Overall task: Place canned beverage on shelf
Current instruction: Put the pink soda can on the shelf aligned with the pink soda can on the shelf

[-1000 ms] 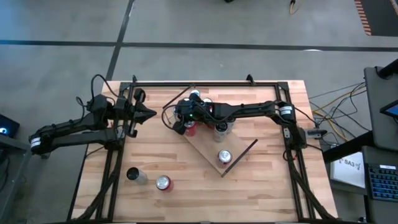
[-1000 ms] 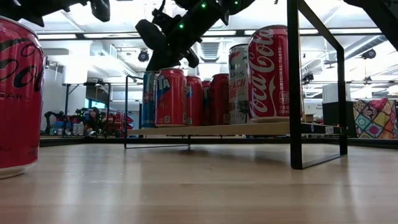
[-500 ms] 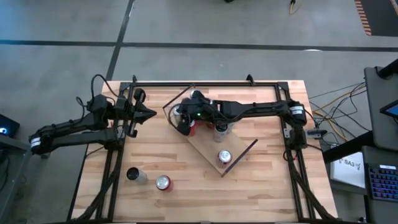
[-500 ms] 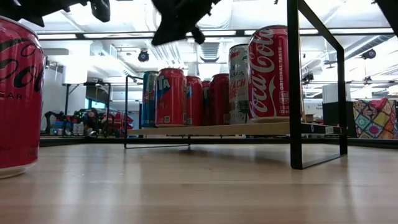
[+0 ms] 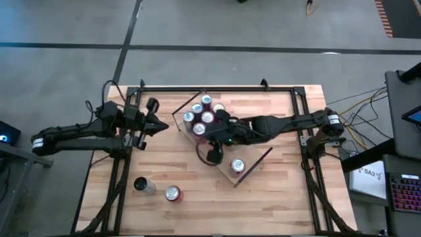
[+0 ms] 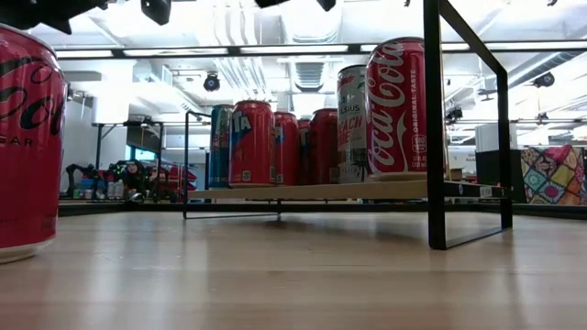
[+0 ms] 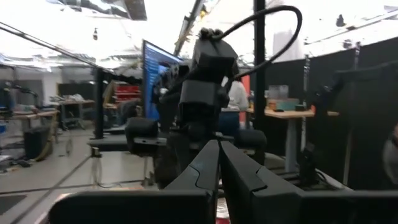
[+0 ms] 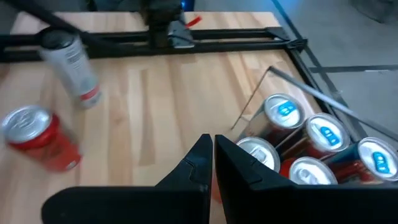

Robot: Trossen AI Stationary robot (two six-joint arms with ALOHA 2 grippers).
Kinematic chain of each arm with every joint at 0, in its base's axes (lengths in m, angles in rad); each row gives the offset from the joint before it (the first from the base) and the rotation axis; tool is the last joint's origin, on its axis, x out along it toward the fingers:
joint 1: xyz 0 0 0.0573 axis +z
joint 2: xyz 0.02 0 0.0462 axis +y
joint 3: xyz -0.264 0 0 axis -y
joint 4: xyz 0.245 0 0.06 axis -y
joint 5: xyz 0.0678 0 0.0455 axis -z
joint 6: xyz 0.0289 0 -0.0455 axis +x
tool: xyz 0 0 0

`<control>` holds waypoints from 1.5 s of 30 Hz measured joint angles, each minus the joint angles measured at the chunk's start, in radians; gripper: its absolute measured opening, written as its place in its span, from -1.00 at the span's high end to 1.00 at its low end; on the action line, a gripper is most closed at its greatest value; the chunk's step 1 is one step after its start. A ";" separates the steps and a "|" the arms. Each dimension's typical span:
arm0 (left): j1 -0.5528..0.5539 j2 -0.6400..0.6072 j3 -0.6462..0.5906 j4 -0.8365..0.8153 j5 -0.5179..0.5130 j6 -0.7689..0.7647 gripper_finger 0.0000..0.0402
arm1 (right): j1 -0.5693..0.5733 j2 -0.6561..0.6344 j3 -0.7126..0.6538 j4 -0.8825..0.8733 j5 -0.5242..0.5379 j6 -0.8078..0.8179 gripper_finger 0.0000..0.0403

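From table height, the nearest thing to us is a red Coca-Cola can (image 6: 26,147), standing well short of the shelf (image 6: 316,192). From above it sits beside a silver can (image 5: 141,185) at the near-left part of the tabletop (image 5: 164,168); both are upright, long axes vertical, still off the shelf. These two look like what is left to place.

The relation that matters: the right gripper (image 5: 212,157) hangs over the shelf's near-left edge, and the two loose cans lie from it toward the table's near-left corner, away from the shelf. Its wrist view looks that way past its own fingers, which are pressed together and hold nothing. We judge the right arm nearer the cans than the left, though not by much.

On the shelf, a light-wood board with a thin dark rim set askew on the planks, one red can (image 5: 237,166) stands alone near the near end. A tight cluster of cans (image 5: 202,117), tops showing blue or silver, fills the far end.

Level with the shelf's far end, off to its left, the left gripper (image 5: 158,122) waits above the table's left edge, fingers pressed together and empty.

The cans are smooth, glossy metal cylinders, so we expect a spread grip around the body would be needed. The tabletop is pale plank wood in a black frame.
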 joint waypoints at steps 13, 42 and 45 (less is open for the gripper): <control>-0.197 0.072 0.034 -0.011 -0.182 -0.001 1.00 | 0.101 -0.100 -0.087 -0.033 0.000 -0.029 0.96; -0.537 0.472 0.842 -1.823 -0.477 -0.556 1.00 | 0.164 -0.215 -0.159 -0.087 0.000 -0.060 0.95; -0.572 0.509 0.882 -1.918 -0.393 -0.571 1.00 | 0.164 -0.215 -0.159 -0.087 0.000 -0.064 0.95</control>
